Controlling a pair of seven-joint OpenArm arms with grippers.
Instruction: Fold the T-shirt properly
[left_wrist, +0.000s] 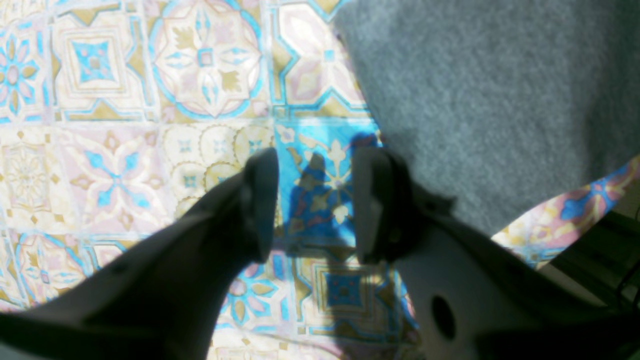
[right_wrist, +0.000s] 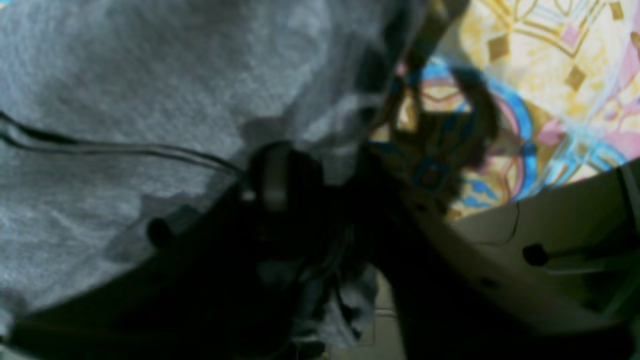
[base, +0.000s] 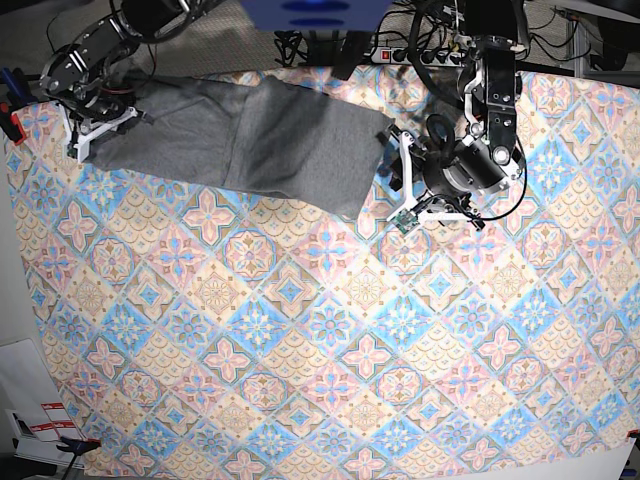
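1. Colourful tile-patterned tablecloth (base: 320, 330) covers the whole surface, with cables and a power strip (base: 420, 52) beyond its far edge.
2. Grey T-shirt (base: 250, 135) lies spread out flat at the far-left part of the tablecloth, folded over itself, with a crease running down its middle.
3. Right end effector (base: 85, 125) sits at the T-shirt's left end, low over the fabric. From its wrist view, grey cloth (right_wrist: 150, 75) fills most of the frame and bunches between the dark fingers (right_wrist: 272, 175), so it looks to be pinching the T-shirt's edge.
4. Left end effector (base: 400, 190) hovers just beside the T-shirt's right edge, above bare tablecloth.
5. In its own wrist view the left end effector (left_wrist: 315, 205) has its two fingers (left_wrist: 262, 200) parted, with only tile pattern showing in the gap; the T-shirt (left_wrist: 490, 100) lies off to one side, untouched by it.
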